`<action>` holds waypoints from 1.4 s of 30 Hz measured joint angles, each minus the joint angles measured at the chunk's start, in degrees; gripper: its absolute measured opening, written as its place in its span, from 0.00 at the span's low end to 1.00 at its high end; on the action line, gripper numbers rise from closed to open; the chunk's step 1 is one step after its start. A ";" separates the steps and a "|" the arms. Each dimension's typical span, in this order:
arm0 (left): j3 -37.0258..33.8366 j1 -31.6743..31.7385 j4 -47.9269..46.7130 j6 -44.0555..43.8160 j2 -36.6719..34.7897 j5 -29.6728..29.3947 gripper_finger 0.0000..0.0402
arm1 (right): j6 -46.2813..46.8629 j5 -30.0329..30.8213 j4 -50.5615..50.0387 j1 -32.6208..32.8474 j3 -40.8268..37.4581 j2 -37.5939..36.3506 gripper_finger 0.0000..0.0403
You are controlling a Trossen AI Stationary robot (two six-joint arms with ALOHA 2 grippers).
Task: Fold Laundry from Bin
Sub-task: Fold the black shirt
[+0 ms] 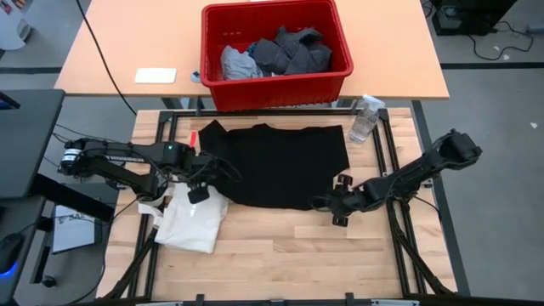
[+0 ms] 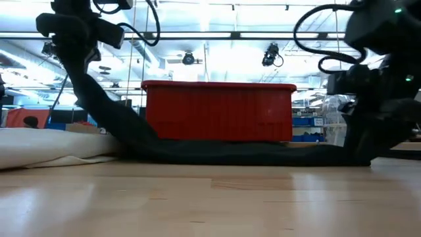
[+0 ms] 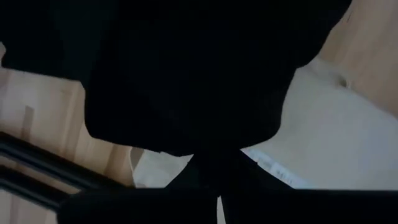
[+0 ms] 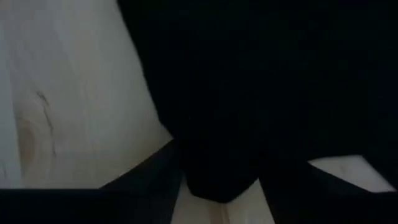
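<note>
A black T-shirt (image 1: 280,166) lies spread on the wooden table. My left gripper (image 1: 200,189) is shut on its near left corner and holds that corner raised. My right gripper (image 1: 327,204) is low at the shirt's near right corner. It is open, and a lobe of black cloth (image 4: 217,177) sits between its fingers. The red bin (image 1: 276,51) stands on the far table, with grey and dark laundry (image 1: 280,51) piled inside. My left gripper pinches the T-shirt's near left corner (image 3: 214,158) between its two fingers, coming from above and pointing down. The cloth hangs below the fingers and slants down (image 2: 105,108) to the table, where the rest of the shirt lies flat. My right gripper has cloth between its fingers, but I cannot tell whether they touch it.
A cream tote bag (image 1: 191,221) lies on the table just near of my left gripper. A clear spray bottle (image 1: 364,119) stands at the table's far right corner. A white pad (image 1: 155,76) lies on the far table left of the bin. Bare wood stretches along the near edge.
</note>
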 joint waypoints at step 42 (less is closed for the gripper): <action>41.31 -10.87 -16.22 -4.74 -1.13 -13.24 0.00 | 20.33 13.00 -70.59 -6.09 66.01 -33.35 0.02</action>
